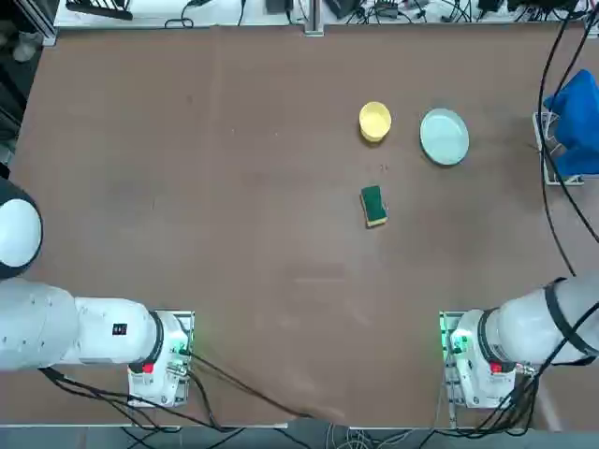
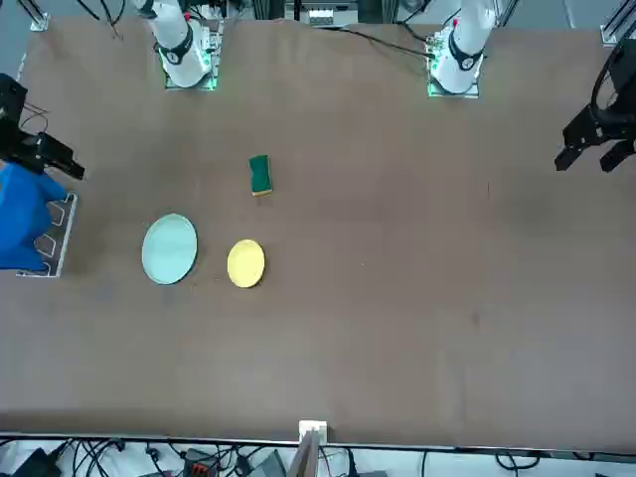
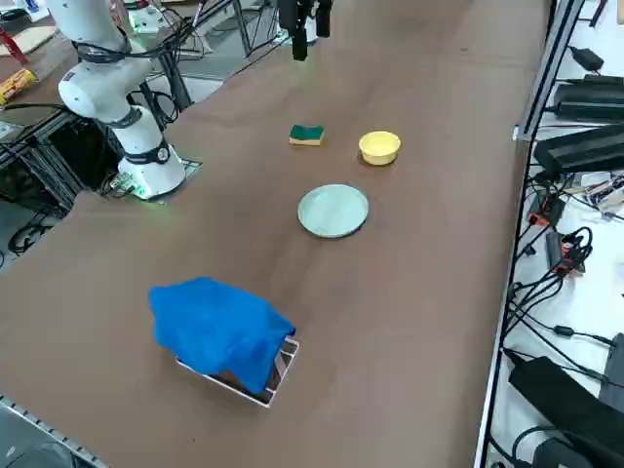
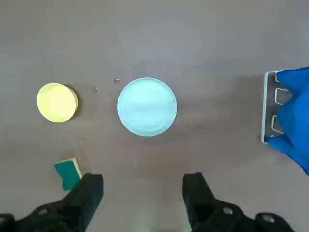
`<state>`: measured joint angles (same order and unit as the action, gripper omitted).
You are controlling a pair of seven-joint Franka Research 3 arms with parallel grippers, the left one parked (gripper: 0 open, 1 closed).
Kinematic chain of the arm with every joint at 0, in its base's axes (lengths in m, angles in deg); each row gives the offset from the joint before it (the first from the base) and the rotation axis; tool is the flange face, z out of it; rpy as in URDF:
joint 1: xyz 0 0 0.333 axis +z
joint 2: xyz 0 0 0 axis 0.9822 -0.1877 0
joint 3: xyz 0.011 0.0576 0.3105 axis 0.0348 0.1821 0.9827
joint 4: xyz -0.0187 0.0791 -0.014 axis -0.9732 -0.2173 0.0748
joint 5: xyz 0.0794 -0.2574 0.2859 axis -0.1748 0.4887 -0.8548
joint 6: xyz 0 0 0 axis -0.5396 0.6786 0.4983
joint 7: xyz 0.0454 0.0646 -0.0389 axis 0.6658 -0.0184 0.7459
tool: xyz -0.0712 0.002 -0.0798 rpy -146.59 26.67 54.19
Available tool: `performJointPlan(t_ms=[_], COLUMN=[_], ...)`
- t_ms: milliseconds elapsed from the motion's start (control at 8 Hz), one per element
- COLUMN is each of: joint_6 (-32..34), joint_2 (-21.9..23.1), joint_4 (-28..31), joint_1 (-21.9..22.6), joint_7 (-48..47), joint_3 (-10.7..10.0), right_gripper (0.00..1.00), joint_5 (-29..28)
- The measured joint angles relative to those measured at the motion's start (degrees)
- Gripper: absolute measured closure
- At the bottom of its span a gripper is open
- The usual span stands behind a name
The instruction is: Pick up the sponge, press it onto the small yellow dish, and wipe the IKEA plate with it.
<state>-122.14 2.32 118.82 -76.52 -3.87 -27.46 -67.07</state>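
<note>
Our wrist camera shows the right claw (image 4: pixel 143 186), fingers wide apart and empty above the brown surface (image 4: pixel 203 43). Ahead of it lies the round mint plate (image 4: pixel 147 106), beside that the small yellow dish (image 4: pixel 57 102); the green-topped yellow sponge (image 4: pixel 67 173) sits just off one fingertip, bare surface all around.

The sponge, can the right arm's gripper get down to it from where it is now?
Probably yes. The sponge lies alone on the table, apart from the small yellow dish, and the right gripper hangs open above with nothing between.

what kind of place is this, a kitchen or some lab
Most likely a robotics lab, not a kitchen: robot arms bolted to a bare brown table, and loose cables and electronics along its edges.
</note>
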Motion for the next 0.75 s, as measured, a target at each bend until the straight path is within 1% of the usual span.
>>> performJointPlan(t_ms=[750], joint_6=[0.1], joint_2=[-0.1], joint_4=[0.1], joint_1=[0.0], joint_7=[0.0], joint_3=[0.0], right_gripper=[0.00], joint_5=[-0.1])
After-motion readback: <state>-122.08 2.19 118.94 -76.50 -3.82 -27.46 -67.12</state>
